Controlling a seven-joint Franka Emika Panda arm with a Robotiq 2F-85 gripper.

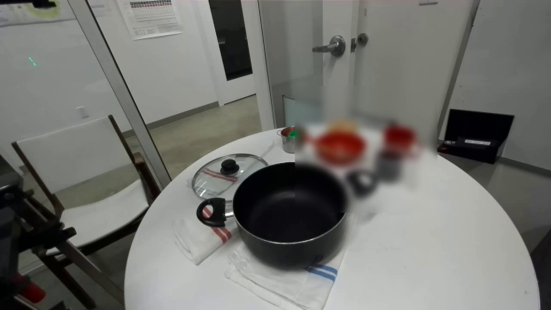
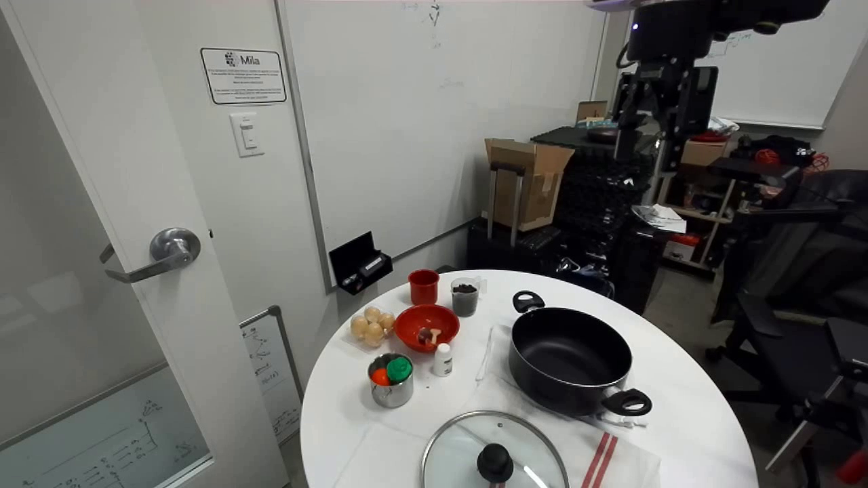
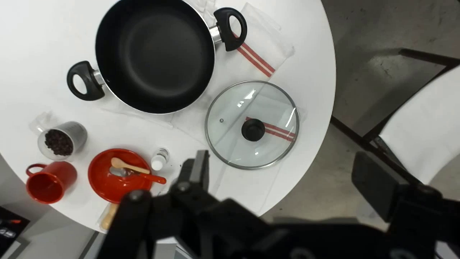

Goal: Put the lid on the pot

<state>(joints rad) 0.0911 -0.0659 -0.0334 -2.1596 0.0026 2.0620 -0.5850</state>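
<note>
Red mug near red bowl

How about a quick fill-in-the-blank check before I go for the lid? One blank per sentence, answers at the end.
The pot has ____ side handles. The lid lies beside the pot, its knob coloured ____. The mug and the bowl are both coloured ____. The pincer is not shut but ____.
Missing words: two; black; red; open.
</note>
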